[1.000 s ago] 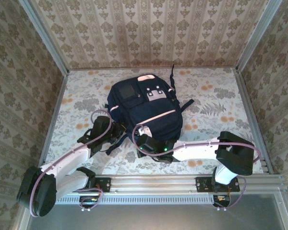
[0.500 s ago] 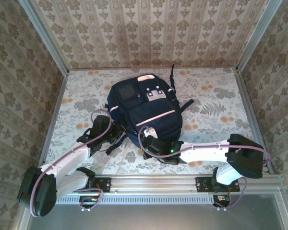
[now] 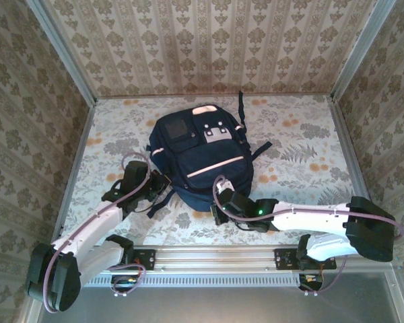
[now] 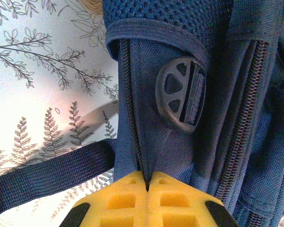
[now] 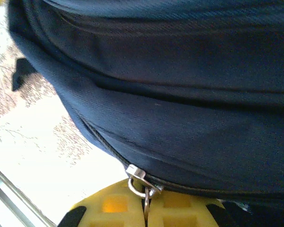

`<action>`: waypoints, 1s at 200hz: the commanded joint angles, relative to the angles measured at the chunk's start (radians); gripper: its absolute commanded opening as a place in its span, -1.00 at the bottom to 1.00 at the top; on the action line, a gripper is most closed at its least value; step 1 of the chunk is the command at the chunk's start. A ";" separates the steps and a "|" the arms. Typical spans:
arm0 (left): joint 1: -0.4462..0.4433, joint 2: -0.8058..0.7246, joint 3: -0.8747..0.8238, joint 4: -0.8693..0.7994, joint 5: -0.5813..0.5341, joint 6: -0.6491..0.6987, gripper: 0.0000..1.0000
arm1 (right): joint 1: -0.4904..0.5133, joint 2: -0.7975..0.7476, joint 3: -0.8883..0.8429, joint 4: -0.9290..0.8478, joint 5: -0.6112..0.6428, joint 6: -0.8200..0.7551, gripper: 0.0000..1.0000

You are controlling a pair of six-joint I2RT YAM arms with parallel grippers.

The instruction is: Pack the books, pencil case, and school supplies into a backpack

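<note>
Navy backpack (image 3: 202, 151) lies front-up at ctr of the floral bench (image 3: 303, 134), handle end toward the far wall, both arms reaching in from the bottom of the top view. Left end effector (image 3: 160, 185), at the backpack's lower-left side, has its yellow pads (image 4: 123, 198) pressed together, pinching backpack fabric where a zip line runs down btwn them. A round grey buckle (image 4: 181, 93) sits just above and right of the pinch; a dark strap (image 4: 47, 175) crosses the bench at lower left of that wrist view. Right end effector (image 3: 219, 205), at the backpack's near edge, lower ctr of the top view, is clamped on a metal zip pull (image 5: 143, 184): the ring hangs from the slider and drops btwn the closed pads, w/ bare bench showing at left of that wrist view.
</note>
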 commanded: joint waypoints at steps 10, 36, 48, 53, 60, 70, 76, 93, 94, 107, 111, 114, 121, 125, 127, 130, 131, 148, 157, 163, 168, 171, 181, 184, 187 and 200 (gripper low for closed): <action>0.045 -0.014 0.055 -0.032 -0.162 0.057 -0.93 | -0.047 -0.045 -0.044 -0.163 -0.025 -0.031 -1.00; 0.046 0.006 0.090 -0.033 -0.133 0.093 -0.92 | -0.048 -0.034 -0.025 -0.063 -0.144 -0.053 -1.00; 0.045 0.046 0.133 -0.036 -0.096 0.129 -0.87 | -0.036 0.007 0.009 -0.001 -0.180 -0.038 -1.00; 0.046 0.065 0.160 -0.049 -0.080 0.146 -0.83 | -0.029 0.035 0.034 0.014 -0.189 -0.036 -1.00; 0.046 0.092 0.206 -0.075 -0.060 0.176 -0.75 | -0.017 0.074 0.079 0.025 -0.193 -0.036 -1.00; 0.049 0.124 0.263 -0.122 -0.036 0.216 -0.56 | 0.000 0.156 0.158 0.028 -0.199 -0.039 -1.00; 0.054 0.135 0.297 -0.160 -0.025 0.237 -0.41 | 0.008 0.196 0.202 0.030 -0.206 -0.036 -1.00; 0.103 0.124 0.345 -0.284 -0.004 0.255 -0.16 | 0.017 0.313 0.314 0.064 -0.232 0.016 -1.00; 0.108 0.121 0.345 -0.291 -0.002 0.254 -0.15 | 0.018 0.320 0.320 0.067 -0.234 0.020 -1.00; 0.164 0.040 0.313 -0.333 0.022 0.231 -0.04 | 0.025 0.400 0.401 0.090 -0.253 0.057 -1.00; 0.177 0.007 0.300 -0.345 0.025 0.224 -0.02 | 0.028 0.421 0.423 0.095 -0.258 0.063 -1.00; 0.185 -0.016 0.291 -0.359 0.026 0.221 0.00 | 0.030 0.437 0.441 0.097 -0.259 0.068 -1.00; 0.199 -0.066 0.276 -0.392 0.021 0.214 0.05 | 0.035 0.469 0.476 0.097 -0.260 0.072 -1.00; 0.204 -0.094 0.272 -0.413 0.020 0.210 0.07 | 0.039 0.485 0.494 0.097 -0.258 0.073 -1.00; 0.206 -0.105 0.268 -0.425 0.020 0.209 0.08 | 0.040 0.492 0.502 0.097 -0.258 0.075 -1.00; 0.208 -0.123 0.266 -0.442 0.018 0.207 0.09 | 0.042 0.503 0.514 0.097 -0.257 0.076 -1.00; 0.208 -0.129 0.265 -0.448 0.018 0.206 0.10 | 0.042 0.507 0.517 0.097 -0.257 0.077 -1.00; 0.211 -0.186 0.246 -0.525 0.040 0.181 0.13 | 0.049 0.549 0.552 0.105 -0.259 0.085 -1.00; 0.211 -0.207 0.222 -0.540 0.064 0.154 0.14 | 0.050 0.561 0.558 0.109 -0.261 0.089 -1.00; 0.211 -0.218 0.200 -0.541 0.079 0.134 0.15 | 0.051 0.566 0.558 0.112 -0.260 0.091 -1.00; 0.210 -0.227 0.181 -0.537 0.092 0.119 0.16 | 0.052 0.568 0.556 0.114 -0.260 0.093 -1.00; 0.211 -0.232 0.169 -0.530 0.101 0.108 0.16 | 0.052 0.569 0.555 0.115 -0.258 0.095 -1.00; 0.209 -0.245 0.130 -0.498 0.124 0.075 0.18 | 0.053 0.568 0.550 0.117 -0.255 0.097 -1.00; 0.210 -0.247 0.122 -0.489 0.129 0.068 0.18 | 0.053 0.567 0.547 0.117 -0.254 0.098 -1.00; 0.208 -0.248 0.113 -0.481 0.132 0.059 0.19 | 0.053 0.565 0.545 0.119 -0.252 0.100 -1.00; 0.205 -0.243 0.084 -0.454 0.135 0.045 0.20 | 0.055 0.558 0.534 0.119 -0.245 0.102 -1.00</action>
